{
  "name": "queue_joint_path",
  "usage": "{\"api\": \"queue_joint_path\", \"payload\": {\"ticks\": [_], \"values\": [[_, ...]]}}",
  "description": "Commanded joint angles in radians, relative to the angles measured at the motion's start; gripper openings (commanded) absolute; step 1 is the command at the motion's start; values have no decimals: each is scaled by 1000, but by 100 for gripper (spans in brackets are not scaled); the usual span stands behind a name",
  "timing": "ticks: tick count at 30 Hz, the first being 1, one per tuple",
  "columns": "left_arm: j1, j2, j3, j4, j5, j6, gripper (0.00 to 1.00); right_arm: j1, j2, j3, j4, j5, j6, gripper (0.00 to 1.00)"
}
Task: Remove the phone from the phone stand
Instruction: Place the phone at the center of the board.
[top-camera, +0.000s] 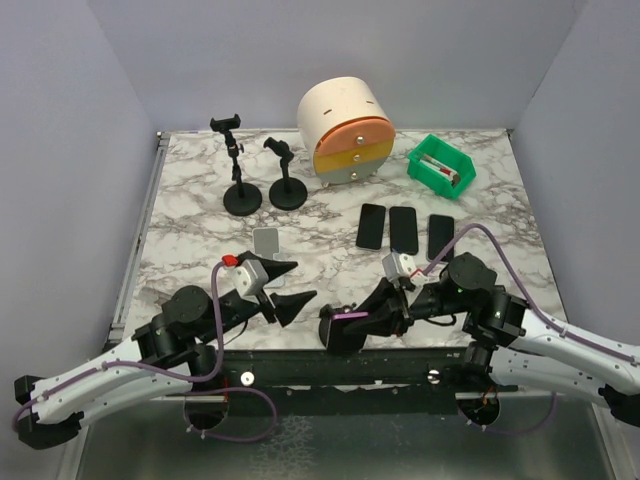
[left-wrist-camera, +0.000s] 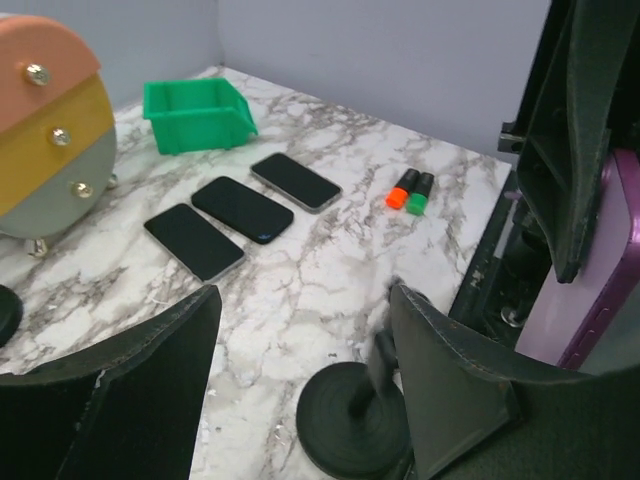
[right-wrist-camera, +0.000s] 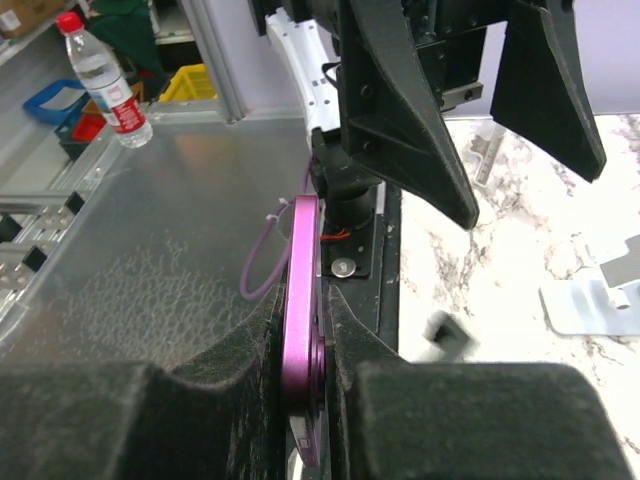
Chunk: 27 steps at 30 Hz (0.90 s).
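Seemingly the lifting part is mostly done. At the left, the left gripper (top-camera: 300, 280) hangs with its fingers spread wide and nothing between them. Its wrist view shows a black phone stand (left-wrist-camera: 345, 420) with a round base on the marble, just below and between those fingers; the stem is blurred and the top is out of sight. Just right of it, at the table's near edge, the purple phone (top-camera: 348, 316) is pinched edge-on in the right gripper (top-camera: 340, 326), whose pads press both faces. I cannot tell whether the stand's clamp touches the phone. What is left, I judge, is carrying it clear and setting it down, perhaps near the three dark phones (top-camera: 402, 228) farther right.
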Motion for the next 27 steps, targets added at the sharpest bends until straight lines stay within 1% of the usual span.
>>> {"api": "queue_joint_path", "payload": {"ticks": [1, 4, 5, 6, 8, 10, 12, 13, 14, 15, 16, 17, 19, 23, 25, 27], "values": [[1, -47, -20, 98, -177, 42, 70, -1, -54, -2, 109, 72, 12, 0], [1, -119, -59, 151, -282, 42, 70, 0, -43, 50, 144, 52, 20, 0], [1, -144, -74, 165, -306, 41, 70, -1, -42, 64, 160, 65, 21, 0], [1, -166, -85, 177, -328, 38, 70, -1, -41, 79, 172, 111, 20, 0], [1, -203, -104, 189, -358, 33, 70, -1, -33, 116, 175, 256, 11, 1], [1, -223, -118, 189, -385, 25, 70, -1, 16, 191, 103, 441, -19, 0], [1, -231, -124, 180, -408, 20, 70, -1, 110, 302, 7, 616, -44, 0], [1, -233, -125, 176, -415, 17, 70, -1, 169, 341, -13, 710, -45, 0], [1, -233, -126, 172, -419, 15, 70, -3, 209, 375, -27, 778, -44, 1], [1, -233, -125, 168, -422, 15, 70, -22, 247, 405, -36, 806, -40, 0], [1, -232, -124, 164, -424, 14, 70, -60, 282, 433, -45, 808, -15, 0], [1, -231, -125, 162, -424, 14, 70, -122, 321, 460, -56, 770, 26, 0], [1, -226, -125, 154, -424, 14, 70, -284, 381, 487, -59, 640, 127, 0], [1, -211, -111, 128, -424, 10, 70, -548, 460, 432, 11, 493, 306, 0], [1, -204, -110, 120, -419, 7, 70, -642, 496, 404, 21, 414, 388, 1], [1, -197, -100, 104, -409, 4, 70, -667, 497, 360, 5, 403, 419, 1]]}}
